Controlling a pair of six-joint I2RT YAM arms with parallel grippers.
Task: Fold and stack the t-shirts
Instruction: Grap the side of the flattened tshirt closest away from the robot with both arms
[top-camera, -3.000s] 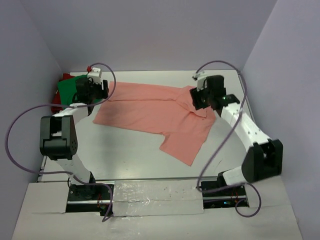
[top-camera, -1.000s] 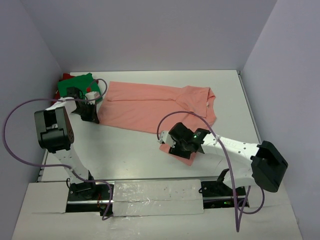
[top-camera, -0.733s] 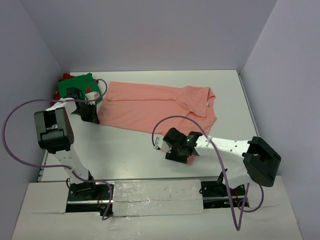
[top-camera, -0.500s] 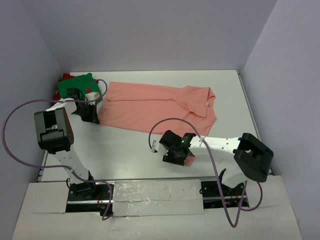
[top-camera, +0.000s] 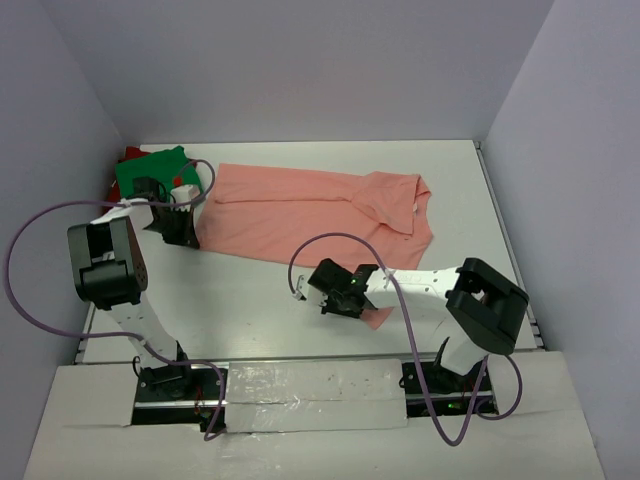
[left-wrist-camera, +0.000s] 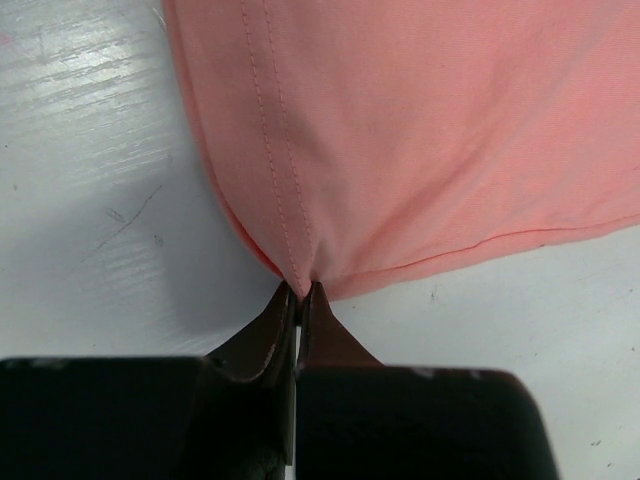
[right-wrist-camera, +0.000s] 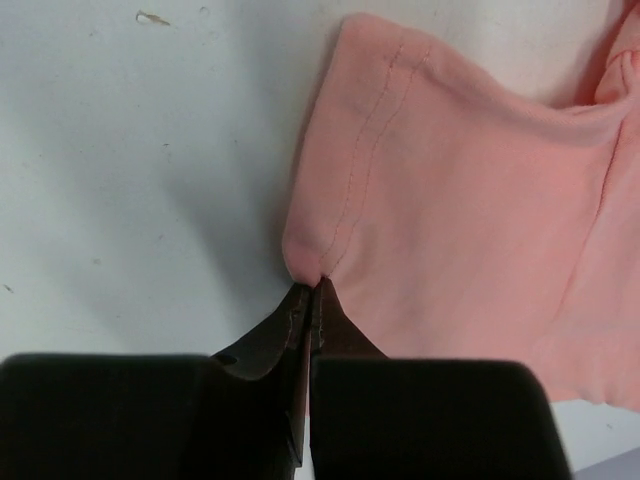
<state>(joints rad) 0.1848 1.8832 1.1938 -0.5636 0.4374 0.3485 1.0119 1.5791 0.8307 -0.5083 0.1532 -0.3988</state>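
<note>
**Salmon-pink cloth pinched at two corners, fold about to begin**

The salmon-pink t-shirt (top-camera: 300, 210) lies spread across the far half of the tabletop (top-camera: 240, 300), collar to the right and one sleeve trailing toward the near edge. The left fingers (left-wrist-camera: 265, 335) are pressed together on the stitched corner at the garment's left end. The right fingers (right-wrist-camera: 278, 332) are likewise clamped on the hemmed corner of the near sleeve (both wrist views show cloth nipped at the very tips, so neither grip looks deep). The green t-shirt (top-camera: 150, 170) sits folded in the far left corner on top of the red t-shirt (top-camera: 128, 153), just beyond the left arm.

This reads as the grasp stage of folding the third shirt, with two already folded and stacked. The next move probably calls for letting go of both corners and taking a fresh grip on the fabric, still close to the tabletop. The regripped parts would then be carried across the body of the shirt in step, so the cloth neither slips from the tips nor drags into wrinkles.
</note>
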